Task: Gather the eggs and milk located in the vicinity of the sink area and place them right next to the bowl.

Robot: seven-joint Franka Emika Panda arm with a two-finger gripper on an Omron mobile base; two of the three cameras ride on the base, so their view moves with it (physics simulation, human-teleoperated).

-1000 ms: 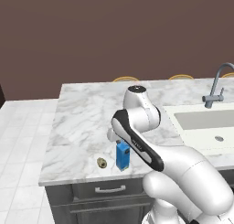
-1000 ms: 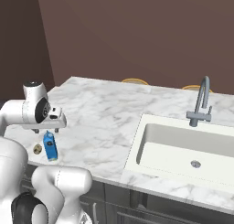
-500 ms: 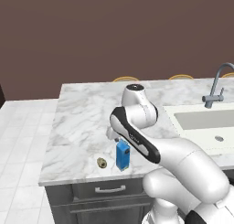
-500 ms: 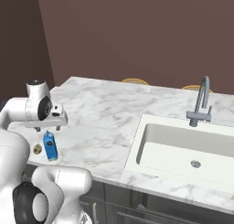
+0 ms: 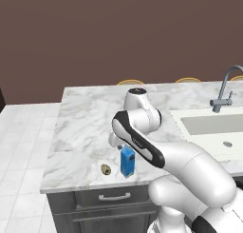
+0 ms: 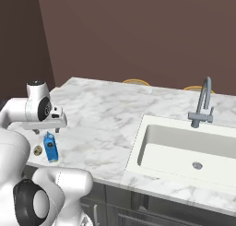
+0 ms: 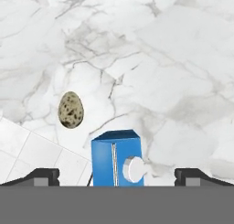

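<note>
The blue milk carton (image 5: 127, 162) stands upright near the front edge of the marble counter (image 5: 85, 132); it also shows as the milk (image 6: 50, 147) and the milk (image 7: 117, 160). The speckled tan egg (image 5: 106, 169) lies just left of it, seen too as the egg (image 6: 38, 150) and the egg (image 7: 71, 109). My gripper (image 6: 47, 128) hangs open directly above the carton, and in the hand view the gripper (image 7: 117, 177) has one finger tip on each side of the carton top. Nothing is held. The bowl is out of view.
The off-white sink (image 6: 189, 149) with its grey faucet (image 6: 203, 104) lies to the right. The counter's front edge runs close below the carton and egg, with white floor tiles (image 5: 19, 179) beyond. Two chair backs (image 5: 130, 82) peek over the far edge.
The hand has shifted a little over the milk carton. The carton and egg have stayed put.
</note>
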